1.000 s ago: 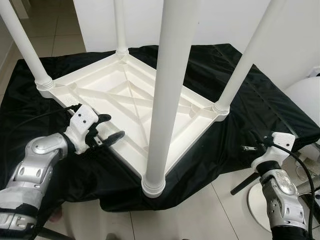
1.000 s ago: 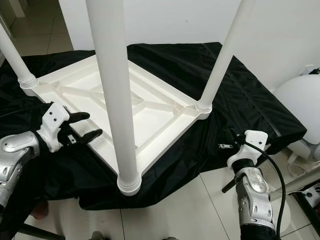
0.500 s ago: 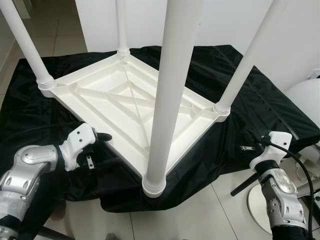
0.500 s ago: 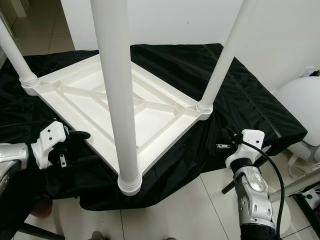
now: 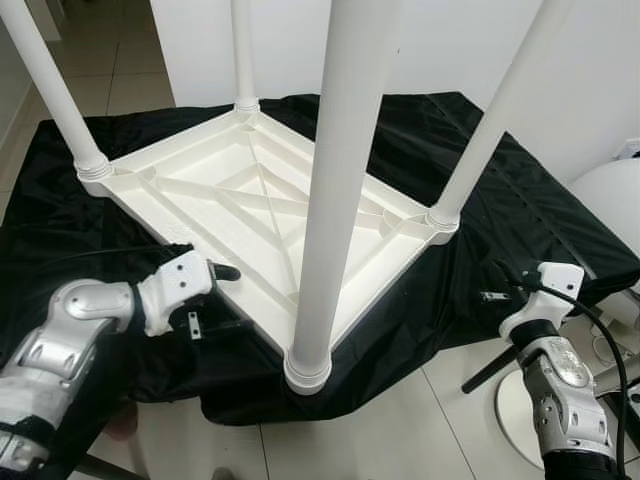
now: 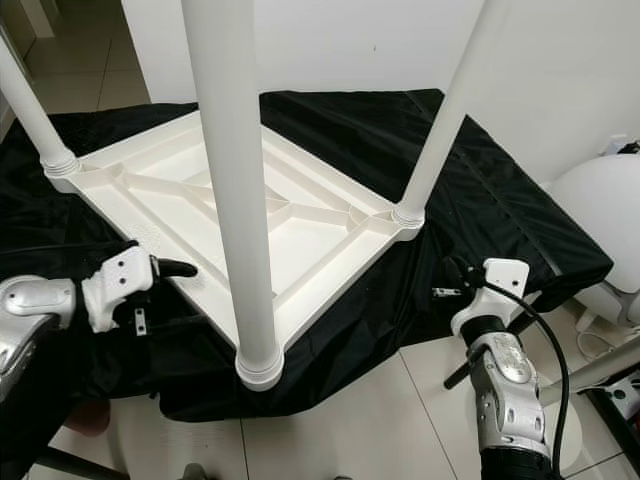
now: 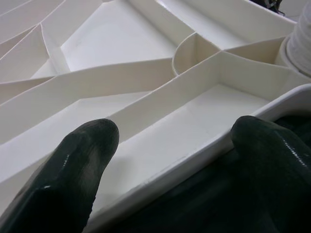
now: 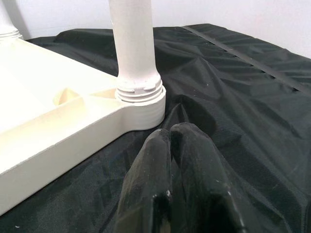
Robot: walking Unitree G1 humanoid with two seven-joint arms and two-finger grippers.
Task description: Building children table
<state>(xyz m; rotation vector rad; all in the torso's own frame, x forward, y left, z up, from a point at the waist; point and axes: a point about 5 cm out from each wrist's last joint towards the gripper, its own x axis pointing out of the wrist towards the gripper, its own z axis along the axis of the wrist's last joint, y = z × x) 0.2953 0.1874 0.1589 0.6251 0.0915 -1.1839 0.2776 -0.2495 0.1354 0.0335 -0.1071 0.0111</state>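
White plastic all over this one: we've got the kids' table (image 5: 262, 215) flipped upside down on a black cloth (image 5: 470, 170) draped over a raised table top, its ribbed underside facing up and all four legs (image 5: 335, 190) pointing straight up toward our head camera, long axes vertical. From the head views we see the tabletop sitting diamond-wise, one corner aimed at us with the nearest leg screwed into it. Our left gripper (image 5: 222, 282) is at the near left edge of the tabletop; the left wrist view gives the close-up the head views can't, with both black fingers (image 7: 77, 165) spread wide apart and straddling the rim, one over the ribbed inside and the other outside over the cloth, not clamped on anything. Our right gripper (image 5: 497, 289) hovers low over the cloth, near the right corner of the table but apart from it. The right wrist view shows its two fingers (image 8: 170, 179) pressed together, empty, pointing at the threaded collar (image 8: 138, 92) where that corner's leg meets the socket. A round white thing (image 5: 610, 200) sits off to the right on the floor.
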